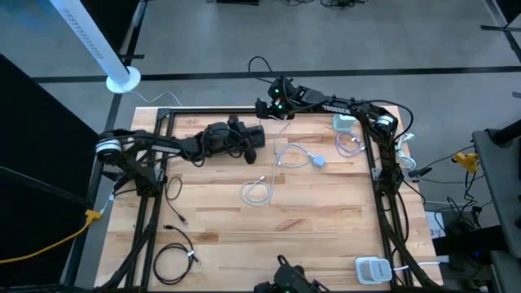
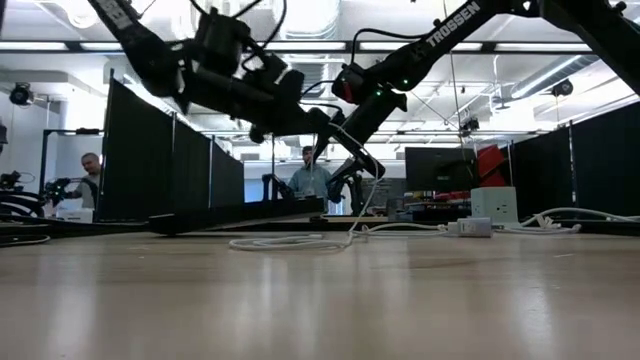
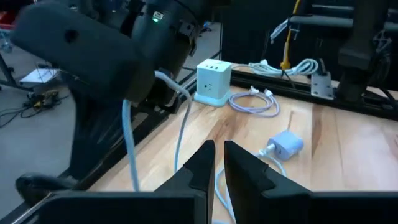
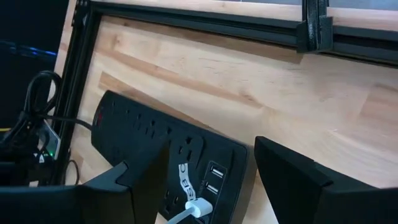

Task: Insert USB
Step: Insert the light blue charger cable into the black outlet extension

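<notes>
A black power strip (image 4: pixel 137 127) lies flat on the wooden table by the far frame rail, its USB ports facing my right gripper (image 4: pixel 211 149). A white USB plug (image 4: pixel 199 207) sits at those ports, between the right gripper's part-open fingers. Its white cable (image 1: pixel 259 189) rises from coils on the table (image 2: pixel 290 242) toward the right gripper (image 2: pixel 352 172). My right gripper (image 1: pixel 269 107) is at the far edge. My left gripper (image 3: pixel 219 152) hovers mid-table (image 1: pixel 254 145), nearly shut on a white cable. My right gripper stands open on either side of the white USB plug (image 4: pixel 199 207) at the strip's ports. I cannot tell whether a finger touches the plug or its cable.
A white charger block (image 1: pixel 318 161) lies at the cable's other end, mid-table (image 3: pixel 287 143). A white power cube (image 1: pixel 344 122) with a coiled lilac cable (image 3: pixel 255 102) sits at the far right. Black cables (image 1: pixel 175 260) lie near left. People stand beyond the table (image 2: pixel 312 175).
</notes>
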